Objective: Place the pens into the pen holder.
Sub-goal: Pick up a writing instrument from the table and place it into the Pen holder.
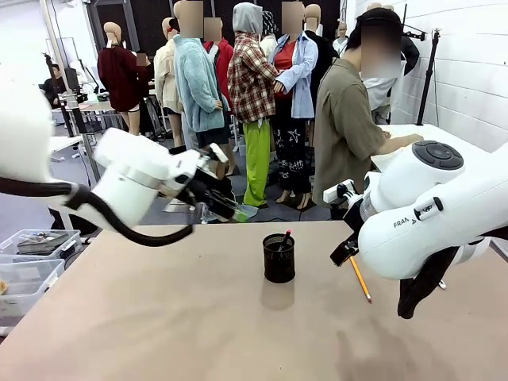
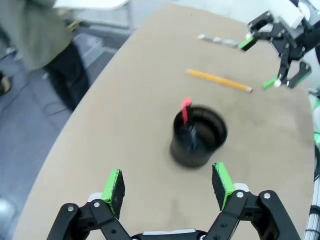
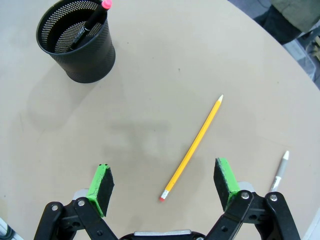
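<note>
Nearest the lens, right gripper (image 3: 162, 170): jaws spread wide, gripping nothing, hanging above the tan table (image 3: 150, 100). Just past the pads, an orange pencil (image 3: 195, 145) flat on the table, eraser end showing between the two pads, sharpened tip angled away, well apart from the pen holder (image 3: 82, 57). Farther from the pen holder than the pencil, a silvery-grey pen (image 3: 280, 171), also lying flat, not touching the pencil. Upright on the table, the pen holder itself, black mesh, with one dark pen (image 3: 92, 22) leaning inside, pink-red end poking over the rim. On the other arm, left gripper (image 2: 167, 182): jaws likewise wide apart and empty, poised above the table just on the near side of the pen holder, no contact with it. Beyond the pen holder from that wrist, pencil and silvery-grey pen, with the right gripper above them. Across the table, a person (image 1: 345, 119) in an olive shirt, turned sideways, well behind the pen holder.
</note>
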Robot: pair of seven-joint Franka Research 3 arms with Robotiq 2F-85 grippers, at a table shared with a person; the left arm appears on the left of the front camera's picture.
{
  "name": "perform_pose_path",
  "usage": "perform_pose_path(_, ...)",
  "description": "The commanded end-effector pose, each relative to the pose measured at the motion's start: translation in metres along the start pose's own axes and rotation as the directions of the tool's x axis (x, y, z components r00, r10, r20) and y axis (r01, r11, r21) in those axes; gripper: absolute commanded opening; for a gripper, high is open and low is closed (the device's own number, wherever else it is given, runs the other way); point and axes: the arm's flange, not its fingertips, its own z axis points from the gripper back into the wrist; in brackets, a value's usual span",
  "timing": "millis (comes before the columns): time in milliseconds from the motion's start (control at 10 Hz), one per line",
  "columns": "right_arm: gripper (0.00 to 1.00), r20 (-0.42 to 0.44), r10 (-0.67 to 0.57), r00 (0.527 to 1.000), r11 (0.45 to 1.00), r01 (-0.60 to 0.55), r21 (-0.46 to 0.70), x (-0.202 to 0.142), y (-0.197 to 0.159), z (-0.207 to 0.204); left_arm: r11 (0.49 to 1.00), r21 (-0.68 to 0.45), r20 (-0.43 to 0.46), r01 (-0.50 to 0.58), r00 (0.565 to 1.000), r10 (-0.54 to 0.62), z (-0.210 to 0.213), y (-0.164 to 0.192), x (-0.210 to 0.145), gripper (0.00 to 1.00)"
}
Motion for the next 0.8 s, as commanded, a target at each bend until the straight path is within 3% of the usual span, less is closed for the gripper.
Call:
perform_pose_path(0, 1.00, 0.000, 0.001, 1.000, 1.000, -0.001, 0.001, 0.000, 0.001, 0.000, 0.985, 0.159, -0.210, -0.069, 0.972, 0.103, 0.063, -0.006, -0.011, 0.92)
perform_pose_path(300, 1.00, 0.000, 0.001, 1.000, 1.000, -0.001, 0.001, 0.000, 0.001, 0.000, 0.899, 0.395, -0.423, -0.188, 0.832, 0.359, 0.112, -0.004, -0.037, 0.92)
perform_pose_path(700, 1.00, 0.000, 0.001, 1.000, 1.000, -0.001, 0.001, 0.000, 0.001, 0.000, 0.744, 0.609, -0.457, -0.277, 0.644, 0.614, 0.144, 0.014, -0.068, 0.92)
